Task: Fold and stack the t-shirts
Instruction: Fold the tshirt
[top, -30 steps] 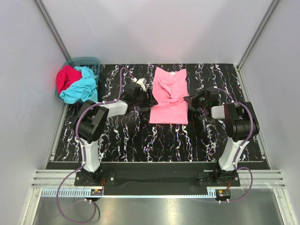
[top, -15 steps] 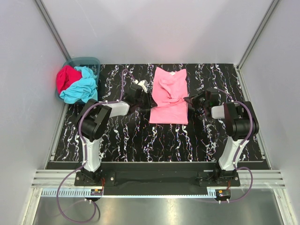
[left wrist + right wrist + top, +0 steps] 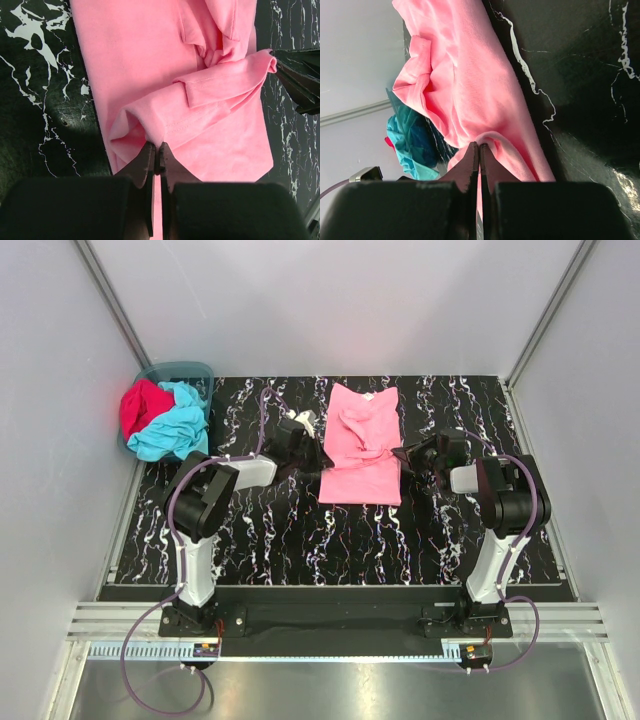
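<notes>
The pink t-shirt (image 3: 360, 445) lies lengthwise on the black marbled table, with folds bunched across its middle. My left gripper (image 3: 321, 454) is at the shirt's left edge, shut on a pinch of pink cloth (image 3: 150, 131). My right gripper (image 3: 403, 455) is at the right edge, shut on a raised fold of the same shirt (image 3: 492, 137). In the left wrist view the right gripper's dark fingers (image 3: 295, 75) hold the fold's far tip. The turquoise t-shirt (image 3: 172, 428) and the red t-shirt (image 3: 142, 406) lie crumpled together at the back left.
A teal plastic basket (image 3: 178, 370) holds the turquoise and red tees at the table's back left corner. Grey walls close in the table on the left, back and right. The marbled surface (image 3: 300, 530) stretches between the shirt and the arm bases.
My left gripper has stayed at the pink shirt's left edge and closed on it. The right gripper has stayed shut on the right edge.
</notes>
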You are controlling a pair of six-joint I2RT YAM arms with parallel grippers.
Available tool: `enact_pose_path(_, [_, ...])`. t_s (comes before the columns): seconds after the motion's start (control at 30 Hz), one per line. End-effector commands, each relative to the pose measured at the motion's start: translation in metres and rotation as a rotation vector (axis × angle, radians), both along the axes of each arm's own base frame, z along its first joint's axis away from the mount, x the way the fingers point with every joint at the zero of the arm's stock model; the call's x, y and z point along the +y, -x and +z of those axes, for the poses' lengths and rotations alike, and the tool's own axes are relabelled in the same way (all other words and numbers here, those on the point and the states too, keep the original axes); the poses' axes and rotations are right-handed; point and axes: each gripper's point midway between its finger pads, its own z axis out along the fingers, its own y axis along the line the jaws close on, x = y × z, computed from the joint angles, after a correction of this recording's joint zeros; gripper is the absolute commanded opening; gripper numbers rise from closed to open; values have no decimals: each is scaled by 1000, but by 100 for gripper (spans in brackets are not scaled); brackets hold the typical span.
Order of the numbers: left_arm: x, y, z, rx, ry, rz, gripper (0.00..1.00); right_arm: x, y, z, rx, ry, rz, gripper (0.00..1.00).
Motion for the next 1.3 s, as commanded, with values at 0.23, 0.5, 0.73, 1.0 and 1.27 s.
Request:
enact_pose_path(0.23, [-15, -32, 71, -144, 79, 39, 0, -4, -6, 1, -25, -8, -14, 0])
enact_pose_path(0.5, [-24, -46, 90, -166, 84, 28, 0, -5, -6, -1, -25, -7, -15, 0])
enact_pose_path(0.73, [-29, -56, 88, -154, 68, 28, 0, -6, -10, 0, -30, -12, -11, 0])
enact_pose_path(1.0, [-23, -64, 68, -108, 52, 92, 6, -8, -12, 0, -31, -12, -11, 0])
enact_pose_path(1.27, [-1, -75, 64, -114, 23, 227, 13, -10, -13, -1, -32, -5, -12, 0])
